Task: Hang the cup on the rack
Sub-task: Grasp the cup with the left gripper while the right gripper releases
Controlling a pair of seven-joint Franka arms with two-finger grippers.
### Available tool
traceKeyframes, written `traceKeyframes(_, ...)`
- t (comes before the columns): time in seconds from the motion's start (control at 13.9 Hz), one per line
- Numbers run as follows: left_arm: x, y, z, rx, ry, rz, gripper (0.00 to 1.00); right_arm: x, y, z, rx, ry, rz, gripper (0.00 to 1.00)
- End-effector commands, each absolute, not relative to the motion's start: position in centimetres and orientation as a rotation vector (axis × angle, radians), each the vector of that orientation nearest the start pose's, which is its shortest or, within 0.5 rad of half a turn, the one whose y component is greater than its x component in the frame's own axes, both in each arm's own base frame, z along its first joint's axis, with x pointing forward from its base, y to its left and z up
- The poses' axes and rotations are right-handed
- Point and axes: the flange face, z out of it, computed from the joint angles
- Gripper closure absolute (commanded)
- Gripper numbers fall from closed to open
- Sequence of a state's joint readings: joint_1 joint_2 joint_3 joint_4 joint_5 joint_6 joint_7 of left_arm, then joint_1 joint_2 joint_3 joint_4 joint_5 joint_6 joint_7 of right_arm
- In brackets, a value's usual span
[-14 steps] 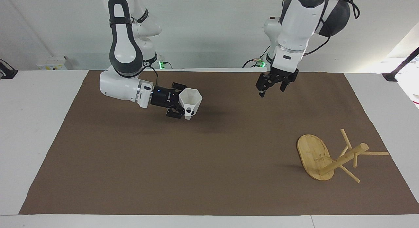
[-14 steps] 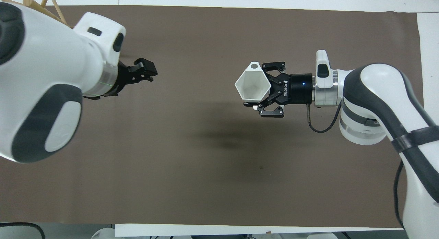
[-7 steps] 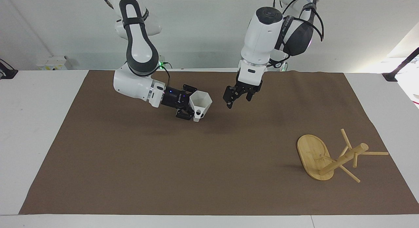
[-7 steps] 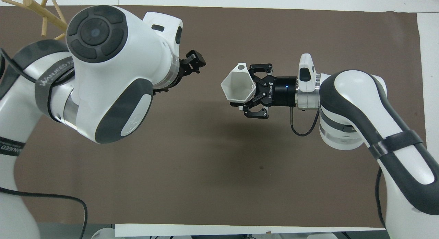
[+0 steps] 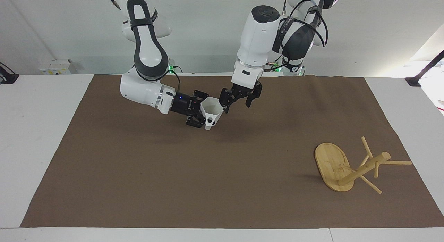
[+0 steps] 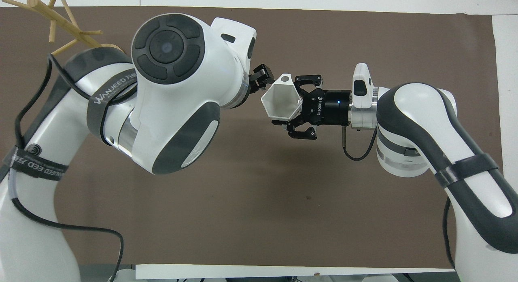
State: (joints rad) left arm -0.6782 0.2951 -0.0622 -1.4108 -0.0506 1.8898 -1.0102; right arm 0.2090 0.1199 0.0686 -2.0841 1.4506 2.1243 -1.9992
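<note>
Above the desk's middle, the right end effector point(image 5: 200, 114) pinches the cup point(image 5: 211, 114) while the left end effector point(image 5: 236, 97), fingers spread, meets its rim: transfer squarely, since the rack point(image 5: 350, 167) stands upright near the desk's corner.

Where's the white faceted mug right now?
The white faceted plastic mug is held off the brown mat in the right end effector, over the mat's robot-side middle; the left end effector is at its rim.
</note>
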Motion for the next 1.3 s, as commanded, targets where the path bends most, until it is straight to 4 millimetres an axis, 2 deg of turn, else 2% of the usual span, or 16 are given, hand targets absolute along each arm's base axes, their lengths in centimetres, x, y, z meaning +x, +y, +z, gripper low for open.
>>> traceKeyframes(0.0,49.7,-46.3,54.2,-3.353,-0.349,-0.044,0.02,54.5,19.9,39.5,-1.671,-1.298,-1.030,0.87)
traceKeyframes(0.14,49.9,-46.8,53.8,-3.381,-0.322,-0.061,0.12,54.5,19.9,39.5,-1.671,-1.298,-1.030,0.87)
traceKeyframes(0.29,50.1,-47.3,53.0,-3.399,-0.331,-0.040,0.41,54.5,19.9,39.5,-1.671,-1.298,-1.030,0.87)
traceKeyframes(0.36,49.7,-47.8,52.9,-3.416,-0.343,0.005,0.83,54.5,19.9,39.5,-1.673,-1.298,-1.031,0.86)
traceKeyframes(0.43,48.9,-48.6,52.7,-3.431,-0.339,0.037,1.00,54.5,19.9,39.5,-1.673,-1.298,-1.031,0.86)
traceKeyframes(0.79,48.7,-48.4,52.2,-3.419,-0.353,0.060,1.00,54.5,19.9,39.4,-1.674,-1.296,-1.028,0.84)
traceKeyframes(0.94,49.0,-48.1,52.2,-3.416,-0.380,0.065,1.00,54.5,19.9,39.4,-1.670,-1.293,-1.026,0.72)
traceKeyframes(1.01,49.2,-47.9,52.2,-3.414,-0.397,0.061,1.00,54.5,19.8,39.3,-1.671,-1.289,-1.022,0.34)
traceKeyframes(1.08,49.5,-47.7,52.3,-3.413,-0.404,0.055,1.00,54.5,19.7,39.4,-1.665,-1.285,-1.021,0.03)
traceKeyframes(1.23,49.7,-47.5,52.3,-3.412,-0.419,0.052,1.00,54.5,18.9,39.7,-1.627,-1.273,-1.012,0.01)
